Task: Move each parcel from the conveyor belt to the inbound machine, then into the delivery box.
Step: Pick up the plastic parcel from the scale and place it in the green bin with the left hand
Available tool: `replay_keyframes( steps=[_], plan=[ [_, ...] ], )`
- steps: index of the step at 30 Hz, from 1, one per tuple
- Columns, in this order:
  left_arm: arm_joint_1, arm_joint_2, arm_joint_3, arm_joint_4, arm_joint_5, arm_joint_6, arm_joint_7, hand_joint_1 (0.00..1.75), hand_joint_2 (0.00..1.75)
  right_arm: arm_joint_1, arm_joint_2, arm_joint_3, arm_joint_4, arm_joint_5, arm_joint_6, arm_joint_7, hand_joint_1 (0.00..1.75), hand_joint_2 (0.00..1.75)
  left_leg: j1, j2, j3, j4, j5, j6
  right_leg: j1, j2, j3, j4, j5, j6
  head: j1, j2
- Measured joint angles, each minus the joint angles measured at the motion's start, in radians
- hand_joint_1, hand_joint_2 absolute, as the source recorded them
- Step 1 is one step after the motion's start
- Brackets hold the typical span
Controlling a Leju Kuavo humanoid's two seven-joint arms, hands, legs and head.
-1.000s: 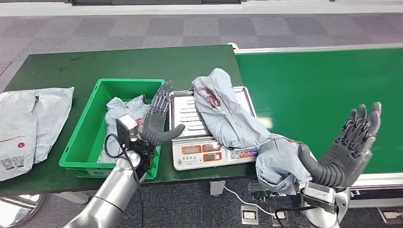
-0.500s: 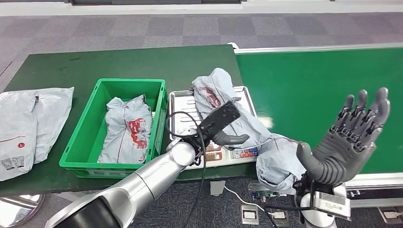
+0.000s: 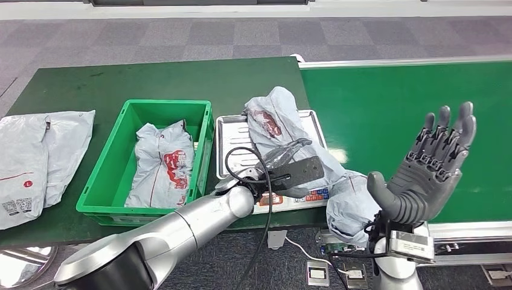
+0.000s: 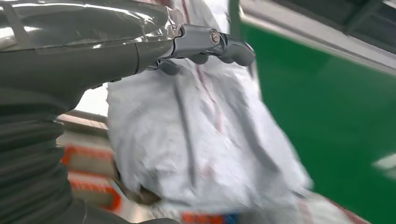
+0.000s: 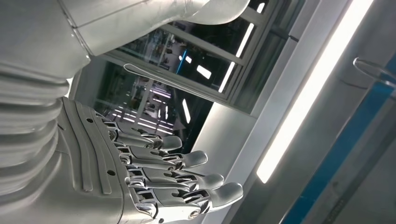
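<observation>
Parcel (image 3: 284,142), a crumpled grey mailer with red print, lies draped across the steel tray of the inbound machine (image 3: 232,136) and spills over its front edge, just beside the green conveyor belt (image 3: 386,115). The left hand (image 3: 288,168) reaches over the machine's front and lies against the middle of this parcel; its wrist view shows the fingers stretched over the bag's upper folds (the picture is blurred, so whether the fingers actually clamp the plastic cannot be told). The right hand (image 3: 425,172) is raised over the belt's near edge, palm up, fingers (image 5: 187,161) straight and spread, holding nothing. A second grey parcel (image 3: 162,163) lies inside the green delivery box (image 3: 105,172) to the left of the machine, and two flat grey mailers (image 3: 36,157) rest on the dark green table (image 3: 151,81) at its far left end.
</observation>
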Motion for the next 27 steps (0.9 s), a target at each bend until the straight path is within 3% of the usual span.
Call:
replay_keyframes(
  steps=[6,12,27],
  plan=[
    [-0.026,0.0,-0.073,0.03,-0.172,0.038,0.079,0.0,1.75,-0.021,0.027,0.0,0.007,0.053,0.043,0.028,0.0,1.75,0.0,0.0,0.0,0.0,0.0,0.0,0.0,0.0,0.0,0.0,0.0,0.0,0.0,0.0],
    [-0.037,0.0,-0.13,0.078,-0.362,-0.106,0.256,0.0,1.75,-0.026,0.052,0.0,0.012,0.105,0.048,0.034,0.0,1.75,0.0,0.0,0.0,0.0,0.0,0.0,0.0,0.0,0.0,0.0,0.0,0.0,0.0,0.0],
    [-0.041,0.0,-0.161,0.147,-0.429,-0.131,0.286,0.0,1.75,-0.026,0.065,0.0,0.012,0.123,0.037,0.043,0.0,1.75,0.0,0.0,0.001,0.0,0.0,0.0,0.0,0.0,0.0,0.0,0.0,0.0,0.0,0.0]
  ],
)
